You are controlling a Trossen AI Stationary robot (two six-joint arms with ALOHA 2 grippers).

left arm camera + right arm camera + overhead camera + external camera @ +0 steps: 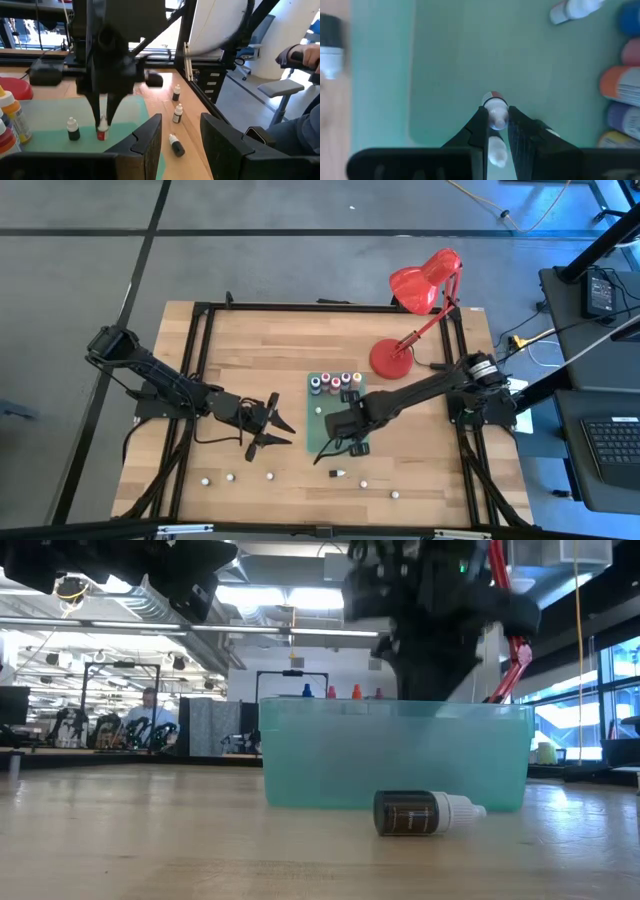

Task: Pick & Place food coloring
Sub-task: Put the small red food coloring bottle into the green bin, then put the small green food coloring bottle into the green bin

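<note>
Several tiny food coloring bottles stand in a row at the far end of a green tray. My right gripper points down over the tray's middle and is shut on a small red bottle with a white top. A dark bottle stands on the tray beside it. My left gripper is open and empty, just left of the tray; its fingers show in the left wrist view. More small bottles lie scattered on the wood near the front edge. My right gripper pinches the red bottle's white top between its two fingers. The fingers come from above, pointing down. The bottle is upright below them, its base at the tray's floor; whether it rests there or is just lifted, I cannot tell.
A red desk lamp stands at the table's far right. A dark bottle lies on its side in front of the tray. Loose bottles lie on the wood right of the tray. A person's hand and sleeve show beyond the table.
</note>
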